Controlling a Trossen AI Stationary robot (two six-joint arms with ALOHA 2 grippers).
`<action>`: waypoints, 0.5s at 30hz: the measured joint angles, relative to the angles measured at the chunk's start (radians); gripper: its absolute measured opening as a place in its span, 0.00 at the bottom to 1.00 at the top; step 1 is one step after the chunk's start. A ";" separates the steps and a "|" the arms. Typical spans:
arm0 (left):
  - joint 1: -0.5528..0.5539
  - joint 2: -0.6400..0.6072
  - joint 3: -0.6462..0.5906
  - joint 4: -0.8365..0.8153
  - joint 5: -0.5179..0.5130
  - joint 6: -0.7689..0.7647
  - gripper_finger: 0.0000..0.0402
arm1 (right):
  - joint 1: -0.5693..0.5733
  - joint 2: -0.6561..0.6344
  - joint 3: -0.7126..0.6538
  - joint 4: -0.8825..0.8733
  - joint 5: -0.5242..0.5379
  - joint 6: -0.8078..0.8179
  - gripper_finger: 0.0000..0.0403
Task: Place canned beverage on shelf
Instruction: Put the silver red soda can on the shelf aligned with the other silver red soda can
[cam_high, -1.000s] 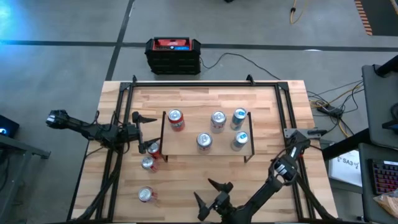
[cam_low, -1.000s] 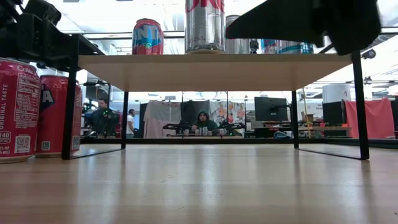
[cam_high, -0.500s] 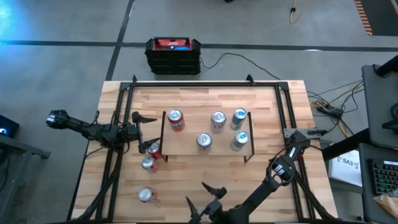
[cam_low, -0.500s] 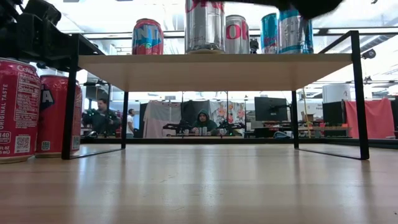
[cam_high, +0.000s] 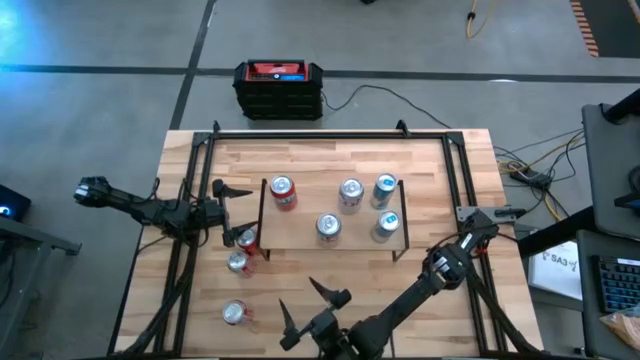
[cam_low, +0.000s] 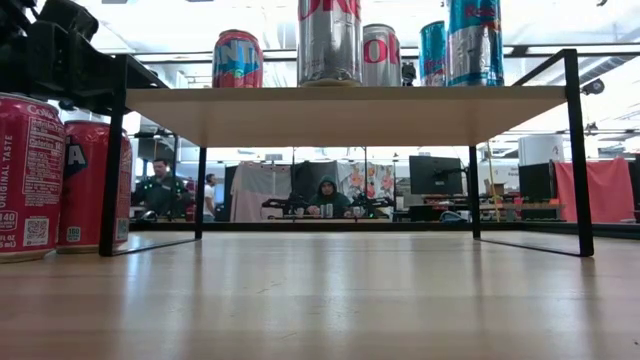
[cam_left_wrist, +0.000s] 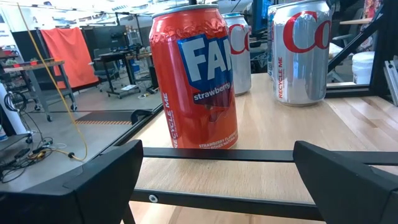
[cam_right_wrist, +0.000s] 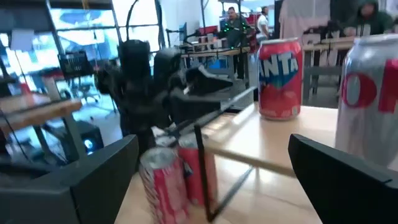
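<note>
**Three cans left on the tabletop, right gripper nearest the loose one**

While five cans already stand upright on the shelf (cam_high: 300, 240), three red cans wait on the tabletop (cam_high: 430, 170) off its left end: two (cam_high: 243, 250) close together by the shelf's front-left leg, and a lone can (cam_high: 235, 313) nearer the front edge. The right gripper (cam_high: 308, 312) hangs high over the front of the tabletop, jaws spread wide and holding nothing, with the lone can well off to its left and upright, its long axis vertical. The left gripper (cam_high: 232, 213), also spread and empty, sits at the shelf's left end, just beside the pair. Judging by position, the right arm suits the lone can, approaching sideways from the right.
</note>
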 joint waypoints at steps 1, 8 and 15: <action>0.000 0.000 0.000 0.000 0.000 0.000 1.00 | 0.000 0.000 0.016 0.006 0.000 0.002 0.99; 0.000 0.000 0.000 0.000 0.000 0.000 1.00 | 0.002 -0.008 0.013 0.089 -0.006 -0.139 0.99; 0.000 0.000 0.000 0.001 0.000 0.000 1.00 | -0.003 0.021 0.014 0.112 -0.004 -0.256 0.99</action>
